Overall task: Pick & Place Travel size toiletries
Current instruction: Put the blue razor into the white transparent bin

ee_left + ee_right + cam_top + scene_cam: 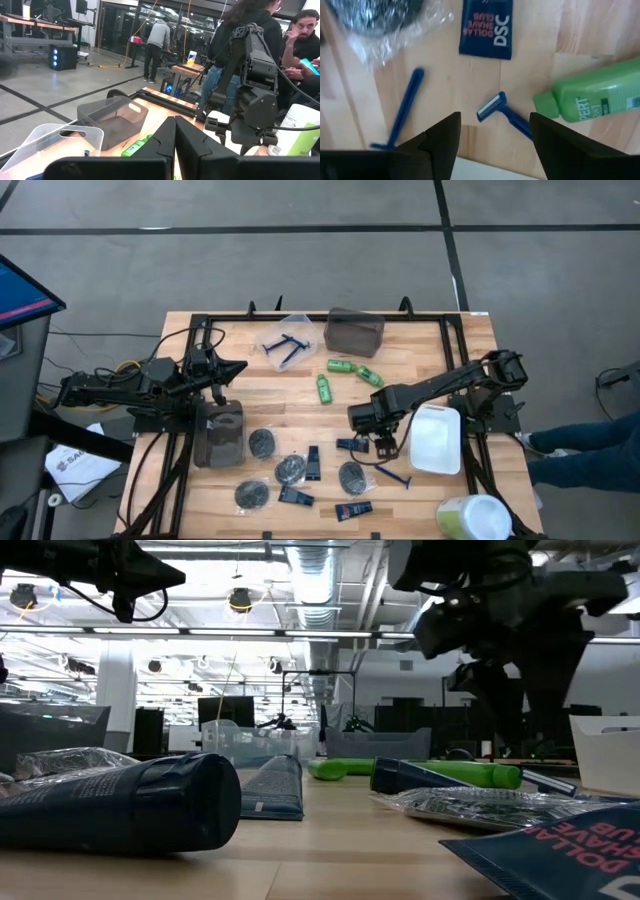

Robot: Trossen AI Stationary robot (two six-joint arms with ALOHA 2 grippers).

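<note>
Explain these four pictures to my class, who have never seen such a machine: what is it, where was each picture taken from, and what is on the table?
Two robot arms work at a wooden table. One picture looks down from above, one looks level across the tabletop, and one comes from each wrist. The left gripper, shut and empty, waits near a grey bin. The right gripper, fingers open and holding nothing, hovers over a blue razor. Scattered about are green mini bottles, navy sachets and wrapped dark discs. A white tray lies at the right.
</note>
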